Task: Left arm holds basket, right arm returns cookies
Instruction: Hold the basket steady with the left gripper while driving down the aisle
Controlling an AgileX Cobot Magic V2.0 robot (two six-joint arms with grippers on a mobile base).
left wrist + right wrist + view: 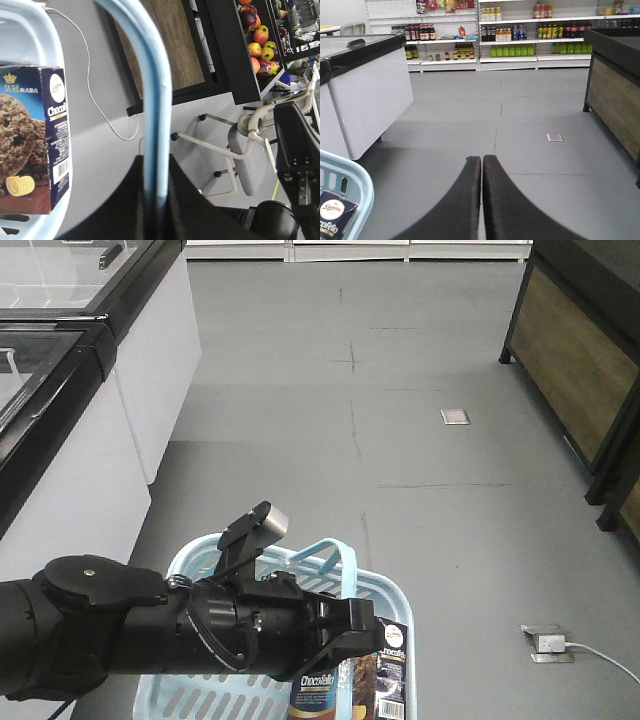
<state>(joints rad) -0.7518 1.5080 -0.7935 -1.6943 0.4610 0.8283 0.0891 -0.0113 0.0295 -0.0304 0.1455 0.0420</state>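
Note:
My left arm (150,635), black and bulky with a silver-grey block (272,525), reaches over the light-blue basket (398,592). The left gripper (358,625) is shut on the basket's looped handle (156,95); in the left wrist view the two black fingers (180,200) press on either side of it. The navy Chocofello cookies box (345,685) stands inside the basket; it also shows in the left wrist view (30,145) and the right wrist view (332,216). My right gripper (481,160) is shut and empty, to the right of the basket's rim (355,180).
White freezer chests (110,390) line the left. A black stand with a wooden side (570,350) is on the right. A floor plate (455,417) and a small box with a white cable (548,642) lie on the grey floor. Shelves of bottles (510,35) stand at the back.

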